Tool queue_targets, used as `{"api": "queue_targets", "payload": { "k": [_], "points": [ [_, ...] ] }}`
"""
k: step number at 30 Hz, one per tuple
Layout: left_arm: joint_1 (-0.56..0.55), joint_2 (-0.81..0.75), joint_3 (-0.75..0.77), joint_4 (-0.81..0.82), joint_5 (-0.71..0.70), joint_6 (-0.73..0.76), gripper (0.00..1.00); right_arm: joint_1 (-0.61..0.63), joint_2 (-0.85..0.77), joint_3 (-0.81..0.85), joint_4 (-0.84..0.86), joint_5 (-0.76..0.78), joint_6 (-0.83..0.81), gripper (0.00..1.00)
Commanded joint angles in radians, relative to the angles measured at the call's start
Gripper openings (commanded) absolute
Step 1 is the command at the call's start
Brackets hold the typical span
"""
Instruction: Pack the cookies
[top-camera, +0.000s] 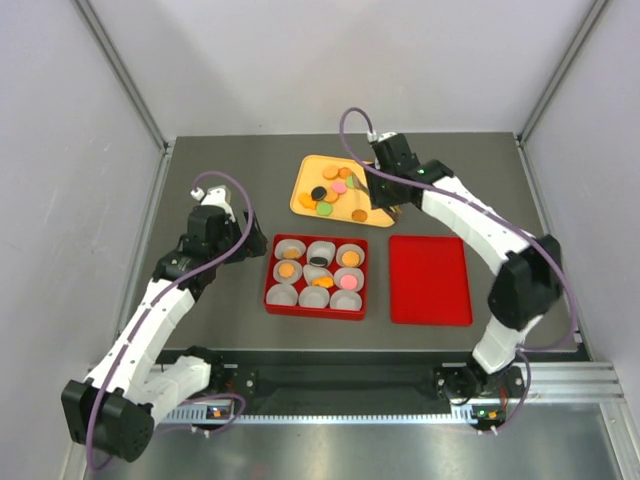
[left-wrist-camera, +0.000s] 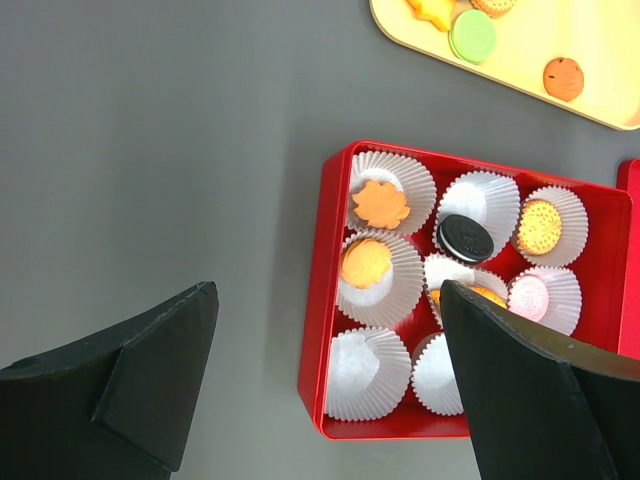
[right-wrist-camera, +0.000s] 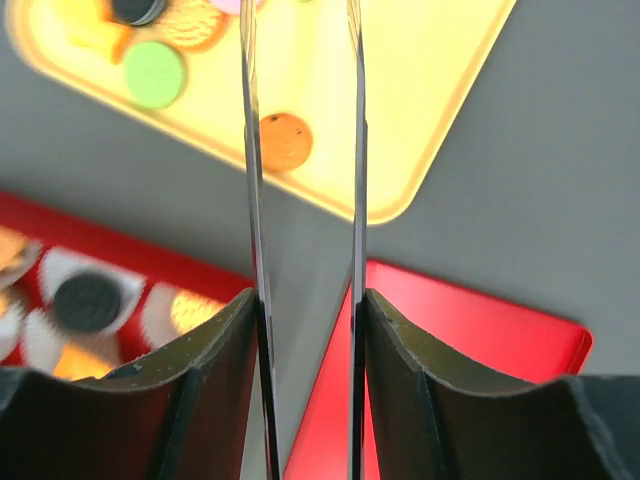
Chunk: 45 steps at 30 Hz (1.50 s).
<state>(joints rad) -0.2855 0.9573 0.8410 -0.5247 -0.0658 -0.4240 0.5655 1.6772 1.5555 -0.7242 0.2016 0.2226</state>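
Loose cookies (top-camera: 335, 190) in orange, pink, green and black lie on the yellow tray (top-camera: 305, 200). The red box (top-camera: 270, 275) holds white paper cups; several have cookies (left-wrist-camera: 365, 262) in them, and the near row is bare. My right gripper (top-camera: 388, 180) is over the tray's right end, shut on metal tongs (right-wrist-camera: 250, 150). Their two thin blades stand apart, and an orange cookie (right-wrist-camera: 285, 141) shows between them on the tray below. My left gripper (top-camera: 240, 245) hovers open and holds nothing over the box's left edge (left-wrist-camera: 312, 330).
A flat red lid (top-camera: 430, 280) lies right of the box. Grey walls enclose the dark table on three sides. The arms' bases and a metal rail run along the near edge.
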Motion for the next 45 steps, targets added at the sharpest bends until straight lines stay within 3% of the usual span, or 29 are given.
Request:
{"api": "queue_targets", "payload": {
  "k": [1, 9, 45],
  "points": [
    [0.005, 0.003, -0.005, 0.049, 0.006, 0.002, 0.97, -0.026, 0.134, 0.138, 0.081, -0.012, -0.037, 0.44],
    [0.006, 0.008, -0.005, 0.045, -0.005, 0.007, 0.97, -0.038, 0.317, 0.293, 0.097, 0.002, -0.043, 0.44],
    [0.009, 0.012, -0.002, 0.048, 0.0, 0.008, 0.97, -0.05, 0.377, 0.285, 0.066, 0.03, -0.043, 0.44]
  ]
}}
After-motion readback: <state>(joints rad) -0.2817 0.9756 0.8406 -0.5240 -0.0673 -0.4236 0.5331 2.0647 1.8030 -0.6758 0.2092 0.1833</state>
